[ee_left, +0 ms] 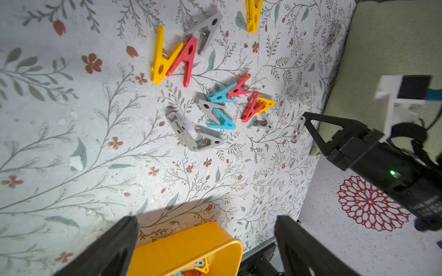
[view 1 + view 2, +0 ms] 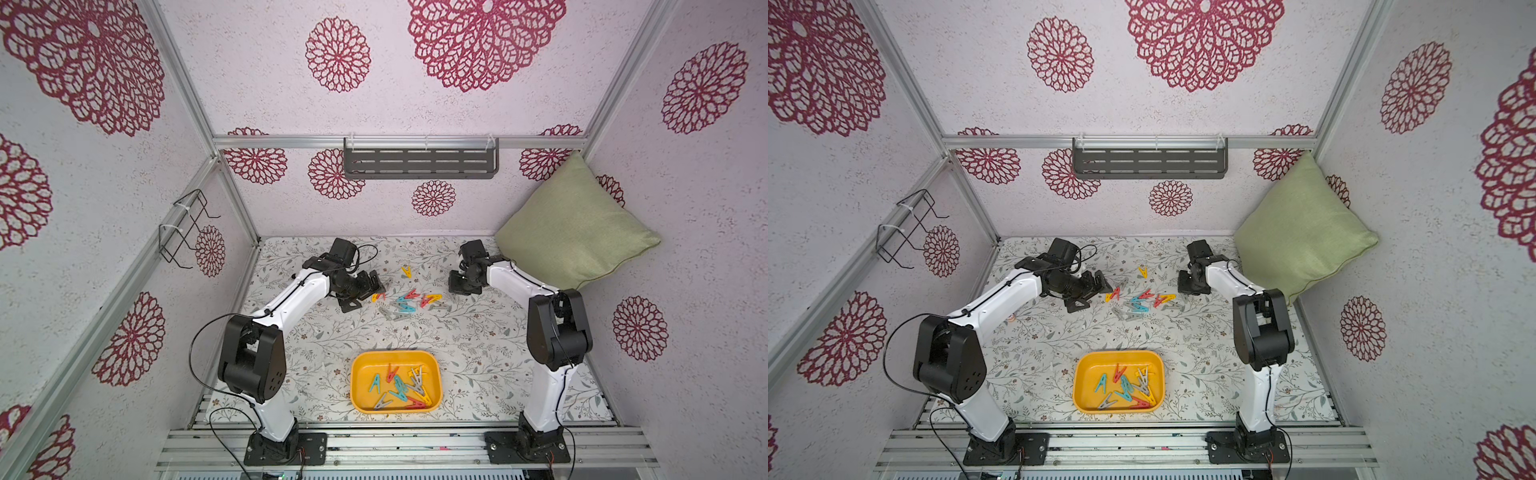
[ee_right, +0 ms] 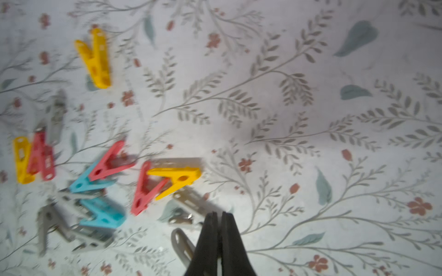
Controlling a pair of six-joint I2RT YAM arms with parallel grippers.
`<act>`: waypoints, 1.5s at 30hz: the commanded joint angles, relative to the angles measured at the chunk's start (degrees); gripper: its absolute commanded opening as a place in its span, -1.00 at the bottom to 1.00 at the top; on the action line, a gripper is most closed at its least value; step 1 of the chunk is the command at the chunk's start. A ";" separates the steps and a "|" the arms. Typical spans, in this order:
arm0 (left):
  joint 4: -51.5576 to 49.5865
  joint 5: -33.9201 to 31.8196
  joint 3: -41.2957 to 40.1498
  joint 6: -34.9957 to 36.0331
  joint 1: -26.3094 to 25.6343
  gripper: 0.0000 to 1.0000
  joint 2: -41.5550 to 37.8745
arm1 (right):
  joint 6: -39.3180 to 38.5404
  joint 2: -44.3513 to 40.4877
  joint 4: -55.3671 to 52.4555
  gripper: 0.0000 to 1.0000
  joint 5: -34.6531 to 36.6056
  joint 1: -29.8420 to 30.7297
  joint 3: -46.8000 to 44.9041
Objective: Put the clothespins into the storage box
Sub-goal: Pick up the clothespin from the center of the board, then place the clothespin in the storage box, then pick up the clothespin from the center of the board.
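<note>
Top views both showed the storage box (image 2: 395,354) on the floral table cover (image 2: 478,345) at the near edge, between the two arm bases. A mixed heap of clothespins (image 2: 400,386) lay inside it (teal, red, grey and a bit of yellow). Further back, between the two grippers, a loose cluster of pegs (image 2: 405,302) lay on the cover. A lone yellow peg (image 2: 406,272) sat apart behind the cluster.

The left gripper (image 2: 368,293) hung at the cluster's left edge with its jaws spread wide and nothing between them. In the left wrist view its two dark fingers (image 1: 112,248) stood far apart, with a corner of the box showing between them.

The right gripper (image 3: 218,213) was low over the cover on the cluster's right side. The right wrist view (blurred) showed its jaws pressed together with no gap. A grey peg (image 3: 181,246) lay just beside them, partly hidden behind one finger. The left wrist view put that peg at the gripper's very tip, but whether it was pinched could not be told. A green cushion (image 2: 573,224) leaned in the far right corner.
</note>
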 commanded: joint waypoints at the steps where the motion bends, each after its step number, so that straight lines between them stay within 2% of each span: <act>1: 0.11 -2.32 -3.05 -0.78 0.81 0.95 -3.50 | -2.47 -5.45 -0.91 -0.89 -3.60 5.47 -0.95; 15: 5.22 -2.20 -20.18 -5.55 4.03 0.95 -15.14 | -7.75 -17.93 2.60 -0.89 -13.69 29.27 -13.23; 20: 6.92 -1.52 -25.43 -7.26 4.68 0.96 -18.96 | -7.05 -18.15 3.22 -0.86 -14.23 34.86 -17.63; 23: 7.98 -1.25 -27.33 -8.55 4.69 0.97 -20.68 | -6.42 -17.93 4.04 -0.73 -12.82 36.91 -19.18; 28: 7.34 -1.46 -26.24 -8.76 4.69 0.97 -21.22 | -5.52 -18.57 4.98 -0.33 -9.84 37.07 -18.83; 30: 6.61 -1.68 -24.63 -8.34 4.76 0.97 -20.68 | -5.63 -18.90 4.78 -0.25 -8.21 36.66 -17.54; 34: 5.16 -1.47 -20.07 -6.54 4.68 0.98 -18.08 | -5.57 -19.67 4.57 -0.21 -5.71 33.67 -14.83; 39: 4.44 -0.12 -13.30 -4.69 4.29 0.98 -12.72 | -5.25 -19.76 3.81 -0.17 -1.67 26.70 -11.34; 45: 4.37 1.33 -5.43 -3.67 3.78 0.98 -6.08 | -5.28 -14.64 0.29 -0.12 4.03 17.59 -6.57</act>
